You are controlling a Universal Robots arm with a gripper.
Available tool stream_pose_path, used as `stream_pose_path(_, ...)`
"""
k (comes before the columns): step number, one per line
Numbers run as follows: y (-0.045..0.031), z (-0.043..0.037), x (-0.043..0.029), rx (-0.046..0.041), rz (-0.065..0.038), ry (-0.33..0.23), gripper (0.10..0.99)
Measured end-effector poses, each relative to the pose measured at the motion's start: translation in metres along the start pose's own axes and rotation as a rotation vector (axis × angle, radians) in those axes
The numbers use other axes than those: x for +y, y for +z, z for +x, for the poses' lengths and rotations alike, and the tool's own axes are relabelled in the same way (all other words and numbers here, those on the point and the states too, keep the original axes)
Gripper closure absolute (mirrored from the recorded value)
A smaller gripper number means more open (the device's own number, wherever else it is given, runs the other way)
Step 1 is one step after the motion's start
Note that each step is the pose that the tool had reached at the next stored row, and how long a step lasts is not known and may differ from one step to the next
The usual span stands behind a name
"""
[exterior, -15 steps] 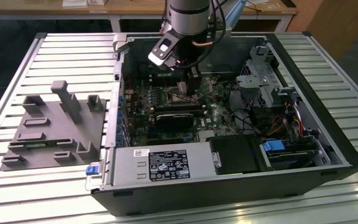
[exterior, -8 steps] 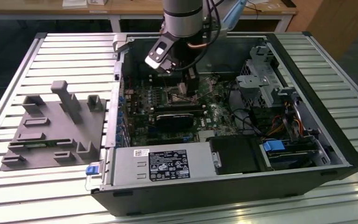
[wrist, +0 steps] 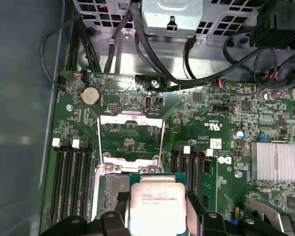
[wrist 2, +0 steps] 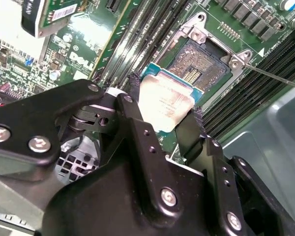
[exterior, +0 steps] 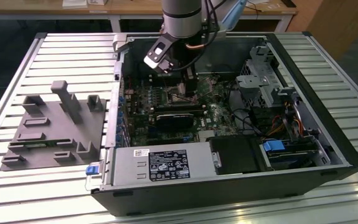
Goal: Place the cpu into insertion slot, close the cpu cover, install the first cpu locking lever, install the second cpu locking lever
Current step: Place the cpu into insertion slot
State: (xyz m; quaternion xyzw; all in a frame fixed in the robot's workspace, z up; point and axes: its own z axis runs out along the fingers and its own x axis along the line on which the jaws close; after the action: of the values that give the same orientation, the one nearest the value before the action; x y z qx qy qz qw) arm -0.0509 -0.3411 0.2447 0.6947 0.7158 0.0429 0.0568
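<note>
Dull silver-grey metal tops the cpu point(wrist 2: 164, 104), a flat square chip pinched by two opposite sides between the black fingers point(wrist 2: 137, 123) of the gripper point(wrist 2: 163, 100). Just ahead of the chip lies the insertion slot point(wrist 2: 202, 66), dark, fine-grained and silver-rimmed. Its sides look square with the chip's, and the thin cpu cover point(wrist: 130, 118) stands swung open beyond.

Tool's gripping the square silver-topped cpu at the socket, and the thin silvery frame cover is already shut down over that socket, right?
Not quite. The tool does grip the square silver-topped cpu at the dark-centred, silver-rimmed insertion slot, but the thin silvery frame cover is open, swung back off the slot. The first wrist view shows it.
</note>
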Motion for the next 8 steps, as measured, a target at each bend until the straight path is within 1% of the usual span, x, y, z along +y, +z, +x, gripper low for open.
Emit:
stream_pose_path(3, 0.002, 0.0027, -0.0004, -0.0009, 0.0, 0.006, 0.549)
stream_pose_path(8, 0.0075, 0.0058, -0.0011, -0.0011, 0.0, 0.009, 0.549)
